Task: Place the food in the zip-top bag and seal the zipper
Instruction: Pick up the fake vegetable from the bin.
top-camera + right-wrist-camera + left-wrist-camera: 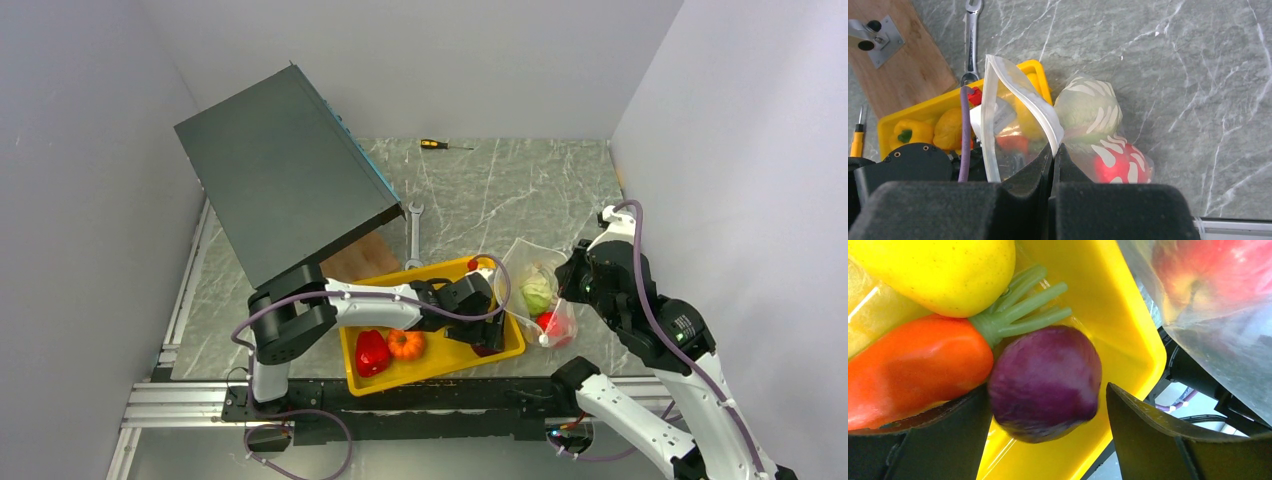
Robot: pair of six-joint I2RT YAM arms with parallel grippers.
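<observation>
Desk [520,190] carried a yellow tray [430,372]. The bag [1013,100] lay just beside the tray's right end, with its mouth toward the tray.

Right pincer [1053,155] was pressed together on the white zipper strip [1040,112] and lifted one lip, likely to hold the mouth agape for loading.

Cabbage [1087,107] and tomato [1118,165] sat inside the bag. Red pepper [371,352] and pumpkin [406,344] lay in the tray.

Left pincer [1047,405] was spread either side of the purple onion [1043,370] in the tray's corner, not yet clamped. Probably the next item to go.

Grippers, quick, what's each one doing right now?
Left gripper: open, the purple onion between its jaws, in the yellow tray.
Right gripper: shut on the zip-top bag at its zipper.
</observation>
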